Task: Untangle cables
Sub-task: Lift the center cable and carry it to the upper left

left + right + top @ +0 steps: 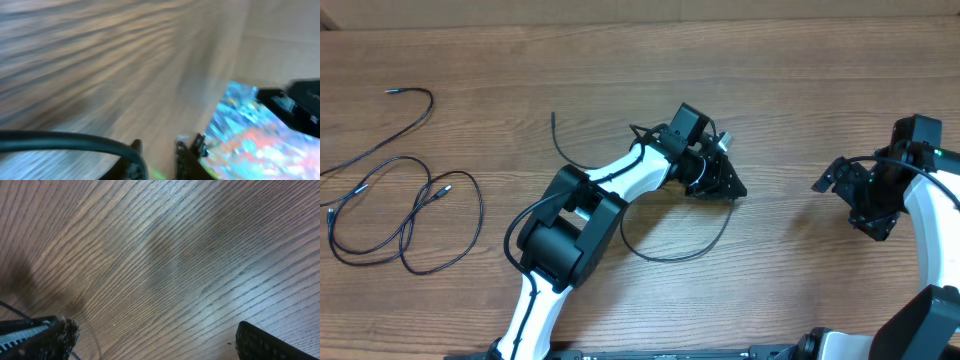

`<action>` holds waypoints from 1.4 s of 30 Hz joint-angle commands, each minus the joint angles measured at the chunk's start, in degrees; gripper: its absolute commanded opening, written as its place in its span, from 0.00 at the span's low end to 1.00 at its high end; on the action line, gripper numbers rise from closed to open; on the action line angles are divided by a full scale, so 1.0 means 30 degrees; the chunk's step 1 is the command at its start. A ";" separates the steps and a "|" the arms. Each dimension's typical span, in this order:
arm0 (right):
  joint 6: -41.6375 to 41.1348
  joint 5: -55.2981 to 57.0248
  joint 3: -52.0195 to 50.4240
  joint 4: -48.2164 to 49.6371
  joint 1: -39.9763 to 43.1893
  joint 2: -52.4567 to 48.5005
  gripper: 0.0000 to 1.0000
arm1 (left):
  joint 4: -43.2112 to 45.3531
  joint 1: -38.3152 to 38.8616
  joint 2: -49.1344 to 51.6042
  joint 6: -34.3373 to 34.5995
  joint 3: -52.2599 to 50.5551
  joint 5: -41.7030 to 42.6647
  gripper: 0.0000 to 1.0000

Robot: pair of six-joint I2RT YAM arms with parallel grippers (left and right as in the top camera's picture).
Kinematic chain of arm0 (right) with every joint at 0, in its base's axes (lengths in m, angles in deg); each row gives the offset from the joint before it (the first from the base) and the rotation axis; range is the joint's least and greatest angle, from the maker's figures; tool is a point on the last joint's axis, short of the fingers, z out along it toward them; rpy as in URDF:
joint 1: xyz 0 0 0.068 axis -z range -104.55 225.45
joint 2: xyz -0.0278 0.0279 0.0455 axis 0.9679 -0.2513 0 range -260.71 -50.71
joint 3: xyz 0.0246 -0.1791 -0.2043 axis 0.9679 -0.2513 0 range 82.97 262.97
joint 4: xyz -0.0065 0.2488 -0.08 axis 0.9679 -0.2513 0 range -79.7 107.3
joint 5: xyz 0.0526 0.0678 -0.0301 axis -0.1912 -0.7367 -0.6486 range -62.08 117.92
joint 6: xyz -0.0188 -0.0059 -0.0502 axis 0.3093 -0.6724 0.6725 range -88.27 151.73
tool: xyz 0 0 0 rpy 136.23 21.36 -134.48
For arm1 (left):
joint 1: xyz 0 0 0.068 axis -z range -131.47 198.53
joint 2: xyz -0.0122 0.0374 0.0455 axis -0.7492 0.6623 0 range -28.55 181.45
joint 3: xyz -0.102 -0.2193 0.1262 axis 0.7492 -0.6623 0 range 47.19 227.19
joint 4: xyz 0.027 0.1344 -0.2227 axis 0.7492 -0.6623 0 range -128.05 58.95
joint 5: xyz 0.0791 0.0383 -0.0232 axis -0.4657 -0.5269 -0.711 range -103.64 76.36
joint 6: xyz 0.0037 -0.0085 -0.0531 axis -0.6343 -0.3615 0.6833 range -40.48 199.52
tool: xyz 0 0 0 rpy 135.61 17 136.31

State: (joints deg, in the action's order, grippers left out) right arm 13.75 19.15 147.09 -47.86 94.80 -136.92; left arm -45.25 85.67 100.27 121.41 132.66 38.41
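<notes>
One thin black cable (pixel 680 255) runs from a free end at the upper middle, under my left arm, and loops out in front of it. My left gripper (pixel 728 188) is over mid-table at the far end of that loop. The left wrist view is blurred. In it the cable (pixel 60 140) arcs in from the left and bends down against the inner side of the left finger (pixel 134 162). The left gripper (pixel 160 162) has its jaws close together with a narrow strip of wood showing between them. Two more cables, one stretched out (pixel 420 115) and one looped (pixel 470 225), lie far left. My right gripper (pixel 848 208) (pixel 150 340) stands wide open over bare wood.
The wooden table (pixel 770 80) fills every view. The white and black left arm (pixel 570 225) lies across the middle, and the right arm (pixel 930 200) stands at the right edge. A blurred multicoloured patch (pixel 250 135) with a black shape in front of it shows at the right of the left wrist view.
</notes>
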 commanded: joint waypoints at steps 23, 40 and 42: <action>-0.0051 -0.0102 -0.0015 0.0058 -0.0095 0.0015 1.00 | 0.7329 -0.2368 -0.0911 -0.0554 -0.0073 1.1657 0.04; -0.0051 -0.0095 -0.0015 0.0058 -0.0095 0.0015 1.00 | -0.0546 -0.8947 -0.7956 -0.4605 -0.0066 0.5348 0.04; -0.0051 -0.0102 -0.0015 0.0058 -0.0095 0.0015 1.00 | -0.2681 -0.9457 -0.8699 -0.5850 -0.0066 0.3497 0.04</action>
State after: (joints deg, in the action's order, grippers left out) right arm 13.73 19.15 147.09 -47.86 94.80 -136.92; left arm -47.74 59.12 77.78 112.99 132.48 59.94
